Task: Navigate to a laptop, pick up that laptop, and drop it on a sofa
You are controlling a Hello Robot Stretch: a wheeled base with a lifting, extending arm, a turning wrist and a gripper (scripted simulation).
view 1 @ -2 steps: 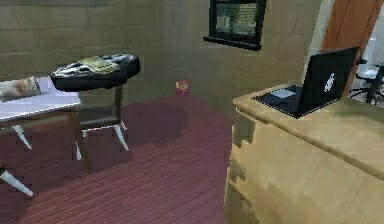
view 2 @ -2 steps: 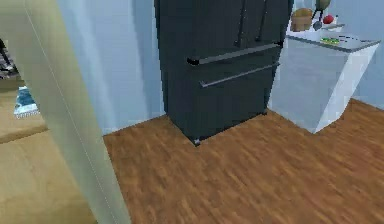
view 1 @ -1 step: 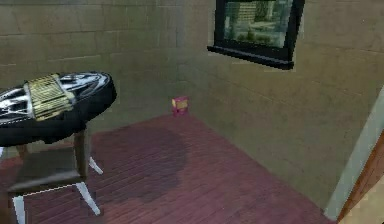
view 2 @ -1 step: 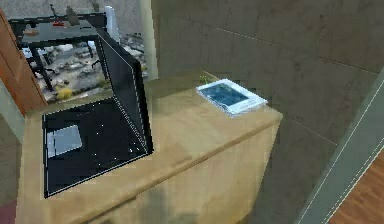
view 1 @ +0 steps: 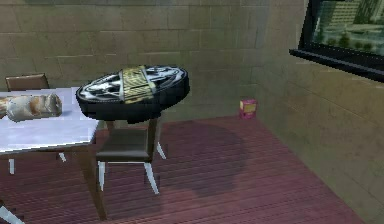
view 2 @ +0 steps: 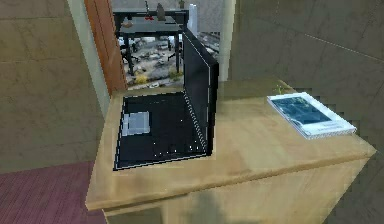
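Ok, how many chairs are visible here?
2. One chair stands at the right end of the white table; the other chair shows its back behind it, at the forward view's left. More may be hidden.

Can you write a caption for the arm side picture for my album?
An open laptop and a book lie on a wooden desk.

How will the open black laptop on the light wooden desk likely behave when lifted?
The open black laptop looks rigid, but its upright screen may swing on the hinge. Its thin base lies flat on the light wooden desk, so it probably offers little edge to grip.
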